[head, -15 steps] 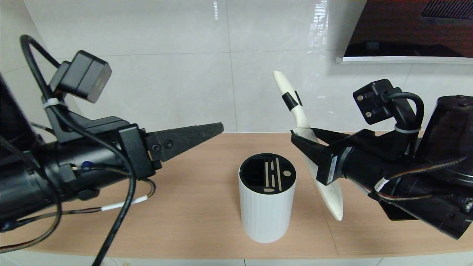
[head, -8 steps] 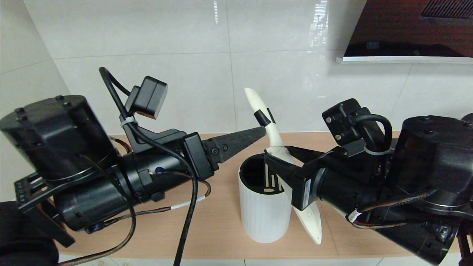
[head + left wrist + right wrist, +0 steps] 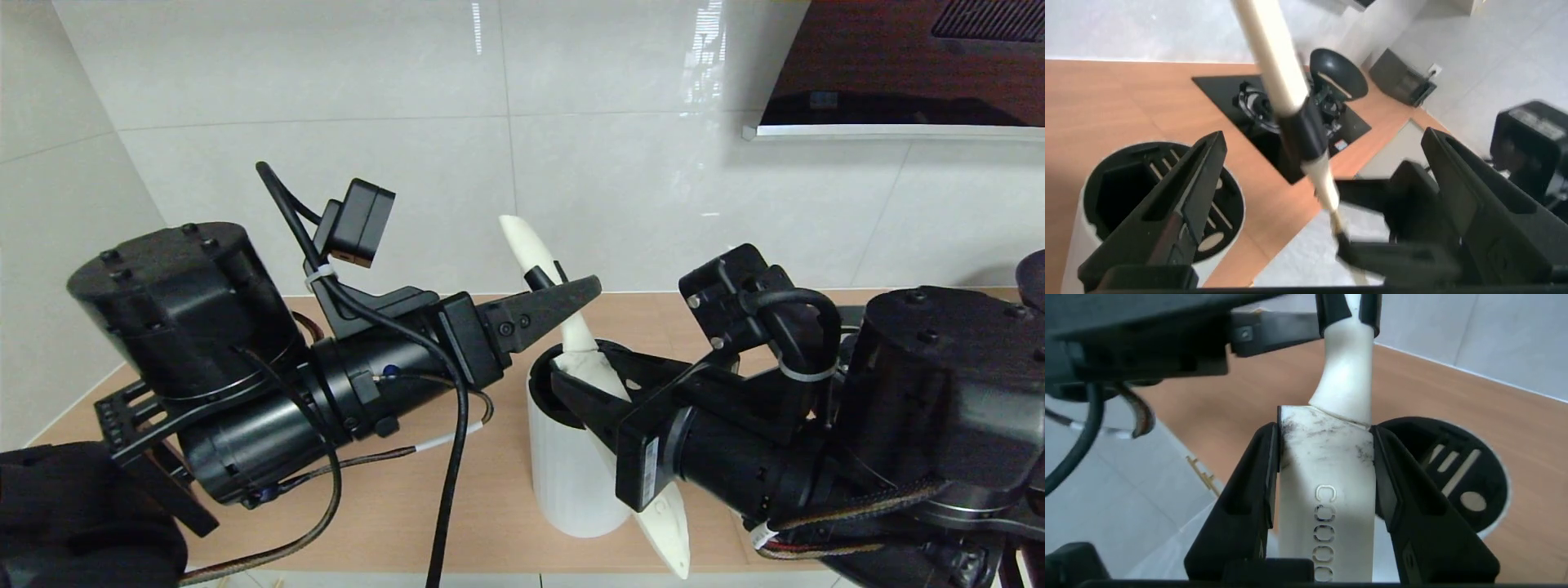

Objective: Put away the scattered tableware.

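Spatula (image 3: 581, 347) is cream plastic with a black band (image 3: 1305, 135) on the handle. It's up in the air over the bench (image 3: 392, 506), tilted, with the handle end toward the wall and the blade hanging down in front of the white ribbed utensil holder (image 3: 563, 474).

Right gripper (image 3: 1323, 465) has its jaws pinching the neck, where the blade narrows into the handle. Left gripper (image 3: 1323, 143) has its jaws spread wide with the handle running between them, right around the band. I can't tell if either jaw touches it.

My guess on handling is that it's light and stiff, but smooth enough to swivel in a narrow pinch, and it's long enough to lever around. I'd take it on the handle near the band, where it's slim and the band might add some grip. The holder's black top has thin slots plus one bigger opening, and the blade probably only fits the bigger one, so it needs lining up carefully.
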Robot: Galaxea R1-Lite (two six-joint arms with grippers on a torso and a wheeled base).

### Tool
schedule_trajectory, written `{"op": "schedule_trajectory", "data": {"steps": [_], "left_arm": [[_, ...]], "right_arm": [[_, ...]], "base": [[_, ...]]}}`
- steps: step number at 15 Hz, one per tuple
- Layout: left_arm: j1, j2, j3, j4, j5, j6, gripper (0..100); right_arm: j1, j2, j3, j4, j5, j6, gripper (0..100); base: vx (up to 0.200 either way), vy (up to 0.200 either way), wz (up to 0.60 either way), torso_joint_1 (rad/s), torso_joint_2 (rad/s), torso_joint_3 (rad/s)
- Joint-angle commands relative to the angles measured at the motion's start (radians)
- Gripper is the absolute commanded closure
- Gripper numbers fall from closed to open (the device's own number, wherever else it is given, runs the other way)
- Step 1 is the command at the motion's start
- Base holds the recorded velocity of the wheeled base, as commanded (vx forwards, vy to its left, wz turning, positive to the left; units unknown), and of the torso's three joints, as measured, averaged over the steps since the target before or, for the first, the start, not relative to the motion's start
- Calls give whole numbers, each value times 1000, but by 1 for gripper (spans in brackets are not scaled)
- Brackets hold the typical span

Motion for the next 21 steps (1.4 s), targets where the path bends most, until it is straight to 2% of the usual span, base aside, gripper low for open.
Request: {"op": "schedule_trajectory", "data": {"steps": [1, 12, 15, 21], "left_arm": [[-3, 6, 1, 0, 1, 0, 0], [-3, 14, -3, -23, 21, 2, 0], [-3, 23, -1, -23, 33, 29, 0], [-3, 28, -1, -23, 36, 31, 0]], "right_arm": [[10, 10, 2, -1, 1, 0, 100], [50, 10, 20, -7, -2, -2, 100], [50, 8, 20, -7, -2, -2, 100], [50, 5, 20, -7, -2, -2, 100]], "base": [[0, 0, 0, 0, 0, 0], [0, 0, 0, 0, 0, 0], [0, 0, 0, 0, 0, 0], [0, 0, 0, 0, 0, 0]]}}
